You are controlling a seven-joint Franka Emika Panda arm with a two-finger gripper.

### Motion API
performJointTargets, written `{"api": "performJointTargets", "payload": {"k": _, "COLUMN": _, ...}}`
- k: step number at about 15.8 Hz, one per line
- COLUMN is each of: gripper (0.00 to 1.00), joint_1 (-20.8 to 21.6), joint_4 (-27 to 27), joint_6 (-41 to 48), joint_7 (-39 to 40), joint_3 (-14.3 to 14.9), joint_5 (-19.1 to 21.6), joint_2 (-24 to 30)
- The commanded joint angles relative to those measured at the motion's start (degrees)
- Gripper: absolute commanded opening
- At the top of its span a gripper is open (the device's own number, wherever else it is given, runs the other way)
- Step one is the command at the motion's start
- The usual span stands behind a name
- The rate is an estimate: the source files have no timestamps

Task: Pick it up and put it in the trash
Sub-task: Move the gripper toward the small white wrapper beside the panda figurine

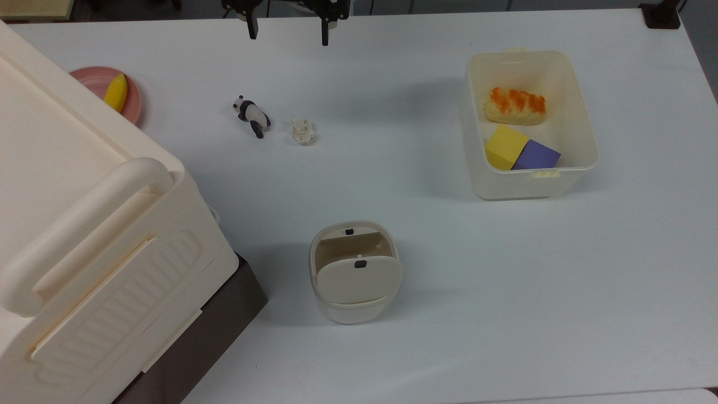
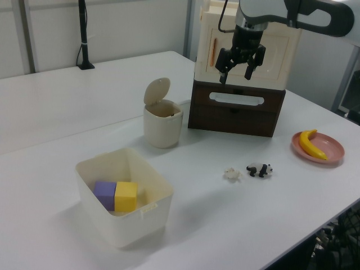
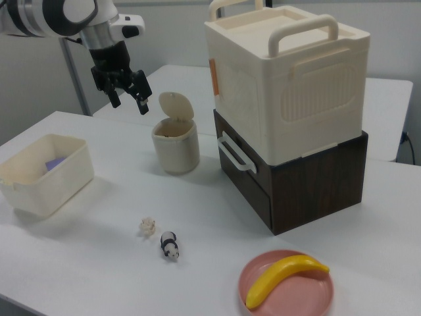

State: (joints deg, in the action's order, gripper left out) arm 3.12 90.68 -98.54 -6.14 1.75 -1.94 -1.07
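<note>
The cream paper wad lies on the white table just right of the panda figurine in the top view; it shows also in the left view and the right view. The beige bin stands nearer the front, its flap lid tilted up so the inside is visible. My gripper hangs high above the table at the far edge, open, with nothing between its fingers. It is well above and apart from the wad.
A translucent white tub holds a bread-like item, a yellow block and a purple block. A big cream box with a handle sits on a dark brown base. A pink plate with a banana lies behind the box.
</note>
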Motion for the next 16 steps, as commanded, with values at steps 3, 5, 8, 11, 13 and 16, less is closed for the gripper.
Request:
{"api": "performJointTargets", "payload": {"k": 3, "gripper": 1.0, "joint_1": 1.0, "joint_4": 5.9, "joint_6": -8.7, "joint_7": 0.0, "joint_3": 0.5, "joint_5": 1.1, "joint_2": 1.9}}
{"api": "performJointTargets", "payload": {"k": 5, "gripper": 1.0, "joint_1": 0.9, "joint_4": 5.8, "joint_6": -8.6, "joint_7": -0.1, "joint_3": 0.5, "joint_5": 1.1, "joint_2": 1.9}}
{"api": "performJointTargets", "payload": {"k": 8, "gripper": 1.0, "joint_1": 0.9, "joint_4": 5.9, "joint_6": -8.4, "joint_7": 0.1, "joint_3": 0.5, "joint_5": 1.1, "joint_2": 1.9}}
{"api": "performJointTargets", "payload": {"k": 11, "gripper": 1.0, "joint_1": 0.6, "joint_4": 7.4, "joint_6": -8.6, "joint_7": -0.1, "joint_3": -0.2, "joint_5": 1.1, "joint_2": 2.0}}
{"api": "performJointTargets", "payload": {"k": 13, "gripper": 1.0, "joint_1": 0.4, "joint_4": 9.8, "joint_6": -8.9, "joint_7": -0.4, "joint_3": -1.6, "joint_5": 1.1, "joint_2": 2.3}}
{"api": "performJointTargets", "payload": {"k": 16, "gripper": 1.0, "joint_1": 0.5, "joint_4": 14.0, "joint_6": -9.2, "joint_7": -1.7, "joint_3": -2.2, "joint_5": 1.2, "joint_2": 2.6}}
